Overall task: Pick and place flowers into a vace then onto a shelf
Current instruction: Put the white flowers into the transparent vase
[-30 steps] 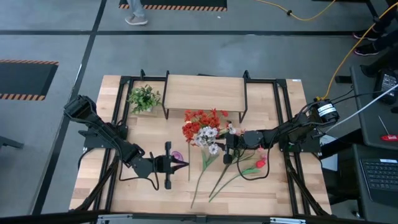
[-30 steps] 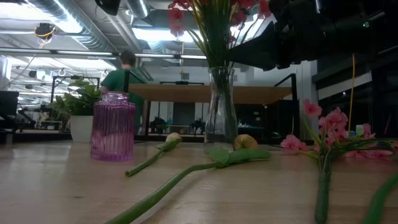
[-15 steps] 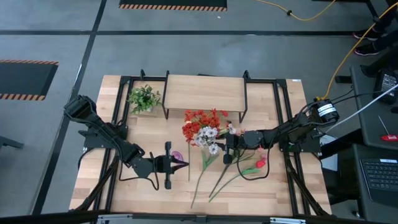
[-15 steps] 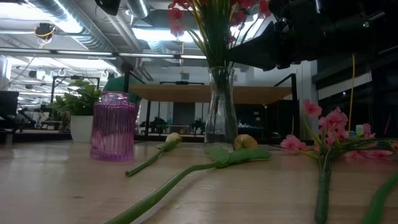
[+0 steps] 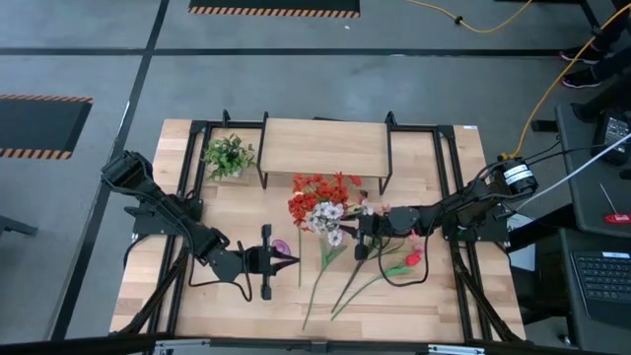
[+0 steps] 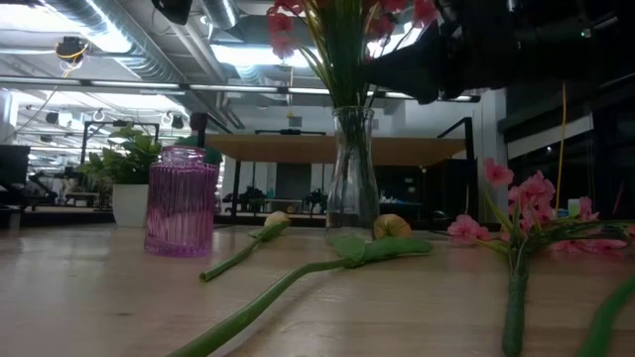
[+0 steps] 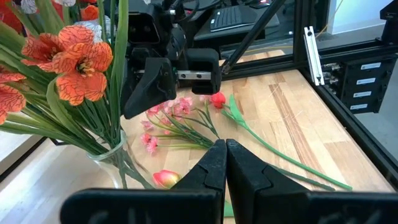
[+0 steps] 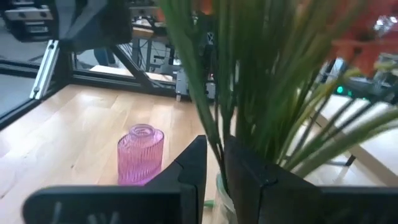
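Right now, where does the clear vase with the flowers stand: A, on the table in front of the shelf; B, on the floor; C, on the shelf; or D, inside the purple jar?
A: the low view shows the vase standing on the table, with the shelf behind it and the purple jar apart to one side.

Arm and gripper status

Left gripper [image 5: 292,260] fully closed, arm extended high. Right gripper [image 5: 357,225] narrowly parted, arm reaching inward, elevated.
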Robot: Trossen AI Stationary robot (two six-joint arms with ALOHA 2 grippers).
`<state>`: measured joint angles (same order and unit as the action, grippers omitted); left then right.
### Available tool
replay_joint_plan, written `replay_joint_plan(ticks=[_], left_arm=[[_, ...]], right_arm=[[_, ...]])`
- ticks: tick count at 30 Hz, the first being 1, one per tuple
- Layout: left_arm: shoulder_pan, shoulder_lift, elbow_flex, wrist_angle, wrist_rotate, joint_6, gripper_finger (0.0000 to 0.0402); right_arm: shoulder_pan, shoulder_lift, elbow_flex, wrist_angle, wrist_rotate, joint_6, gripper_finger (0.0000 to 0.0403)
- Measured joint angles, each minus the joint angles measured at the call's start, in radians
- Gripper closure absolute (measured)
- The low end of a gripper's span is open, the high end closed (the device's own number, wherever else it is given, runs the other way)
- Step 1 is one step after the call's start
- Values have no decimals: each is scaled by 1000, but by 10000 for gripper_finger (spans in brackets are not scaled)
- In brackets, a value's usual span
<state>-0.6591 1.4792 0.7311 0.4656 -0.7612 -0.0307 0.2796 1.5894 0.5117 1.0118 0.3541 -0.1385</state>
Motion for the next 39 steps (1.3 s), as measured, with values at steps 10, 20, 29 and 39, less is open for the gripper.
replay_joint_plan(ticks=[10,20,29,39], left_arm=[[0,0,0,0,0,10,396],[0,0,0,0,0,10,396],[0,0,0,0,0,10,396],[0,0,0,0,0,9,396]], right_arm=[[3,0,36,17,0,-31,343],[3,0,45,-9,-1,-49,343],[3,0,45,-9,-61,-48,343],[-16,0,45,-11,-61,-47,395]])
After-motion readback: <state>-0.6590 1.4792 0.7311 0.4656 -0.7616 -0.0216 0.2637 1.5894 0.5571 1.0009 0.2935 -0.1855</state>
